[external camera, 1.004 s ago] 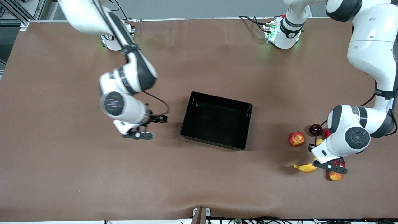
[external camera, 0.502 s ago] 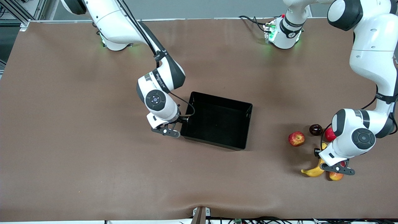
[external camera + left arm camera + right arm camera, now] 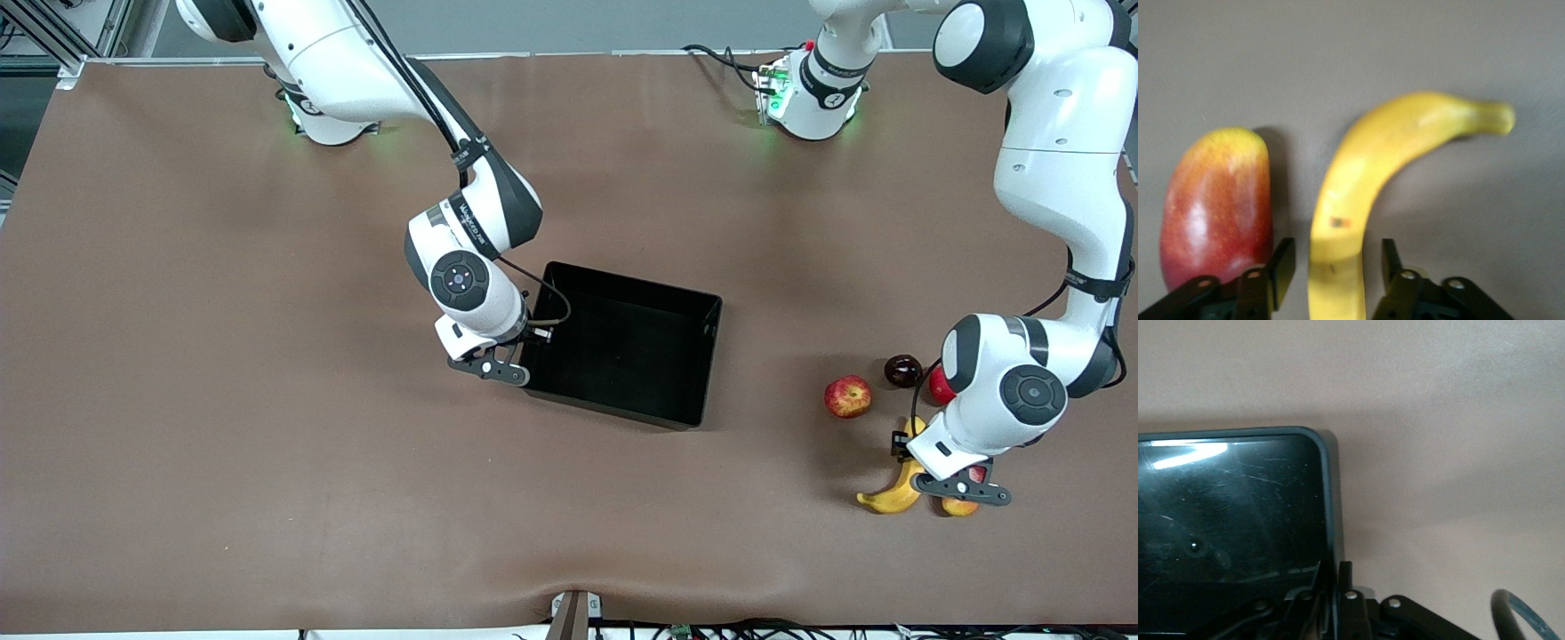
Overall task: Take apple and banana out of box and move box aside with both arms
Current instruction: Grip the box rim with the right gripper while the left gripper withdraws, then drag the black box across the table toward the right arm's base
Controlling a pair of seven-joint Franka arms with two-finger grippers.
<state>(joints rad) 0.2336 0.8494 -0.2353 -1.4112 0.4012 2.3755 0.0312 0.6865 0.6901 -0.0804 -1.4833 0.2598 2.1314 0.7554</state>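
**Obs A:** Right claw (image 3: 520, 356) sits at the rim of the glossy black rectangular open-top plastic bin (image 3: 622, 356), on the wall toward the right arm's end of the worktop. In the right wrist view its fingers (image 3: 1346, 577) are pinched together on that thin wall (image 3: 1333, 520), one inside, one outside.

**Obs B:** Noted. Bin location?

**Obs A:** Near the middle of the brown worktop (image 3: 222, 400), flat, nothing visible in it. Left claw (image 3: 925, 467) is low over the fruit cluster toward the left arm's end.

**Obs B:** State of that claw?

**Obs A:** Parted. In the left wrist view the two fingers (image 3: 1281, 263) straddle the thick end of the curved yellow banana (image 3: 1365, 200), a narrow gap each side; no squeeze seen. Banana (image 3: 893, 493) lies on the worktop.

**Obs B:** Neighbours?

**Obs A:** Oblong red-yellow mango (image 3: 1218, 207) just beside the banana, touching or nearly touching one finger; cannot tell which. From the front the mango (image 3: 958, 507) is mostly hidden under the claw. Small round red apple with yellowish patches (image 3: 847, 396) sits apart, farther from the front camera than the banana. Dark purple round fruit (image 3: 902, 370) near it, and a plain pinkish-red fruit (image 3: 938, 384) partly covered by the left arm's wrist.
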